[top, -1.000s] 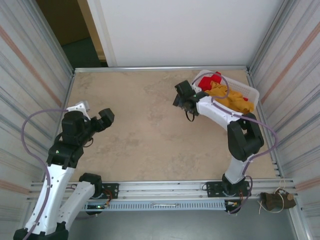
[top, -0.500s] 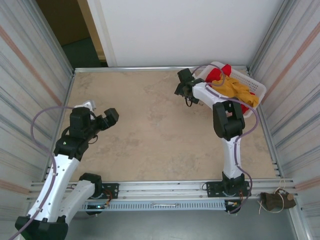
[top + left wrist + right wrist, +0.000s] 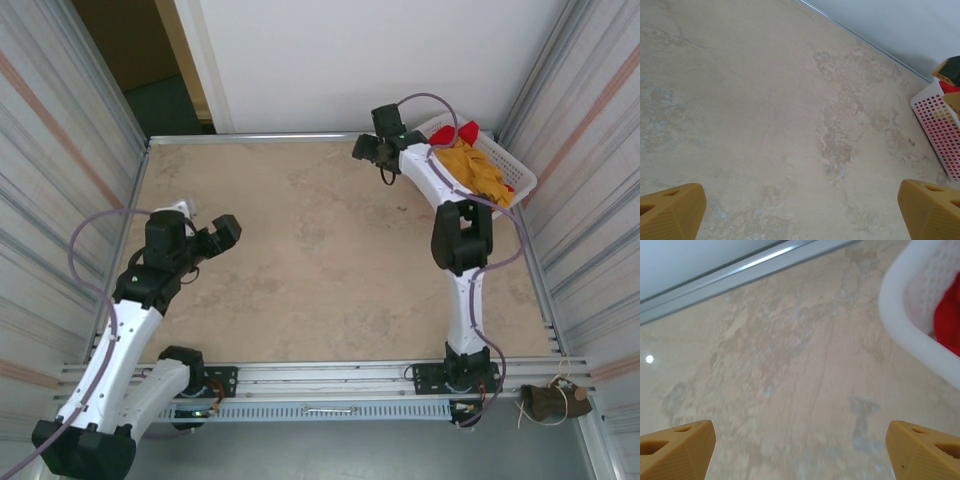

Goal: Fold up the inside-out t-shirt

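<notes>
Top external view: left gripper, well left of and nearer than the white basket, jaws wide apart, empty, barely shifted. Right gripper, jaws apart, empty, has swung farther back to just left of the basket. Mustard t-shirt still heaped in the basket beside the red garment; retrieval pending, folding judged not begun.

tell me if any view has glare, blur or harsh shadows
Right wrist: a small glare spot on the table, left side, and the basket rim is blurred. Left wrist: even light, table grain fairly sharp. Top external: soft, even light, no hard shadows.
</notes>
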You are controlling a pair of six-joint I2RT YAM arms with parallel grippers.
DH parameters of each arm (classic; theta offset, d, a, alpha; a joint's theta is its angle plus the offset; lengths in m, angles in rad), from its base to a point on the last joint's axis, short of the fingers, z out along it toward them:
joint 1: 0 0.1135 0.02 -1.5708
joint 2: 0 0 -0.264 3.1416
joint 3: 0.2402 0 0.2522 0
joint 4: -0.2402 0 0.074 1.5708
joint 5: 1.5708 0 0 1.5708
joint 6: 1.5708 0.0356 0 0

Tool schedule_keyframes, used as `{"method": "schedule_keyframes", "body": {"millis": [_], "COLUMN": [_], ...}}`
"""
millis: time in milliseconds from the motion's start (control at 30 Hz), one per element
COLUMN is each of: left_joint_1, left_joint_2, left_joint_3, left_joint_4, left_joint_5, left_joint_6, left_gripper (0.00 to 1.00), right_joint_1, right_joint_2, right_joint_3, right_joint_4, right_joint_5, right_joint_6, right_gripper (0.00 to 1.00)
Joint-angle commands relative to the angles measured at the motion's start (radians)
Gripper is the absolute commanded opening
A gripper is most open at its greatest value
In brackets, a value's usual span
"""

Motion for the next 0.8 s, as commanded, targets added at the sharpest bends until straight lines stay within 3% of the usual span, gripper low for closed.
{"method": "schedule_keyframes", "body": {"millis": [0,167,333,467,600,667,700,767], "left_joint_1": [-0.018,-0.039,-0.051,-0.053,-0.053,-0.053,-0.053,-0.054], "left_joint_2": [0.02,0.03,0.026,0.026,0.04,0.05,0.053,0.056], "left_joint_3": [-0.012,-0.012,-0.022,-0.035,-0.035,-0.032,-0.027,-0.026], "left_joint_4": [0.031,0.038,0.05,0.065,0.075,0.075,0.073,0.073], "left_joint_5": [0.027,0.048,0.066,0.072,0.085,0.094,0.096,0.094], "left_joint_6": [-0.006,-0.007,-0.013,-0.013,-0.015,-0.013,-0.013,-0.013], "left_gripper": [0.99,0.99,0.99,0.99,0.99,0.99,0.99,0.99], "right_joint_1": [-0.022,-0.107,-0.241,-0.325,-0.334,-0.337,-0.338,-0.346], "right_joint_2": [-0.175,-0.316,-0.347,-0.33,-0.254,-0.206,-0.183,-0.146], "right_joint_3": [-0.108,-0.261,-0.294,-0.346,-0.338,-0.296,-0.268,-0.211], "right_joint_4": [0.0,-0.013,-0.143,-0.154,-0.128,-0.128,-0.13,-0.128], "right_joint_5": [0.004,0.069,0.197,0.137,0.072,0.042,0.025,-0.021], "right_joint_6": [-0.035,-0.021,0.003,0.025,0.019,0.02,0.02,0.013], "right_gripper": [0.87,0.87,0.9,0.92,0.88,0.82,0.73,0.4]}}
